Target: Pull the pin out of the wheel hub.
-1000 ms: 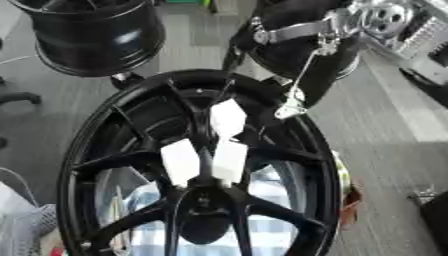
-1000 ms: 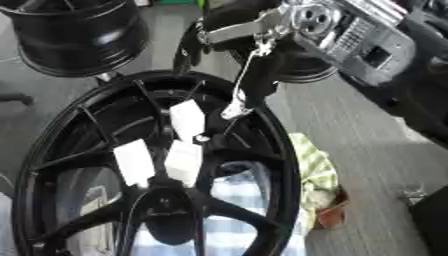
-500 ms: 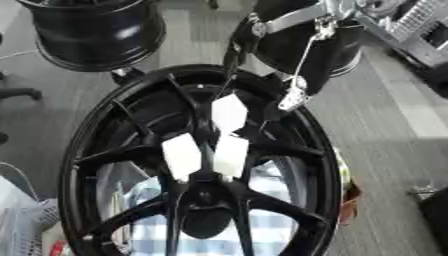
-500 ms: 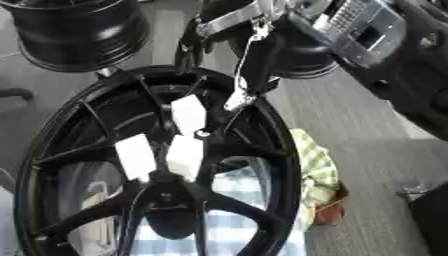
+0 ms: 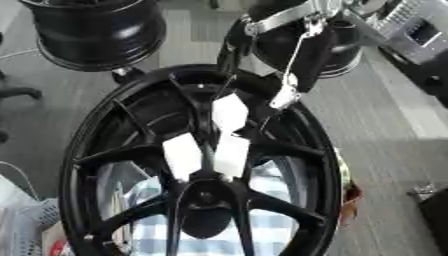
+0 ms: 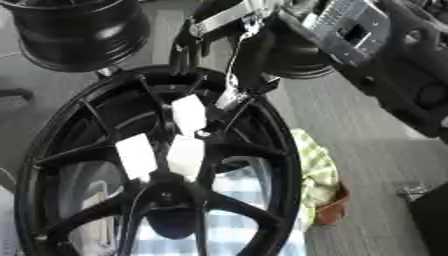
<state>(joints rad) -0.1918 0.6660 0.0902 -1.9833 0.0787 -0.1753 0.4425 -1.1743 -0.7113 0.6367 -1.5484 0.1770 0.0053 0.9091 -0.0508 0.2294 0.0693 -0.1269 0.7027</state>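
Left eye view: the right hand [image 5: 293, 55] reaches down over the wheel hub [image 5: 206, 165]'s upper spokes; whether its fingers are closed is unclear.

Right eye view: a small, probably rigid pin [image 6: 202, 133] sits above the hub centre; grasp its head.

Spare black rims [image 5: 96, 30], checked cloth [image 5: 271, 225]
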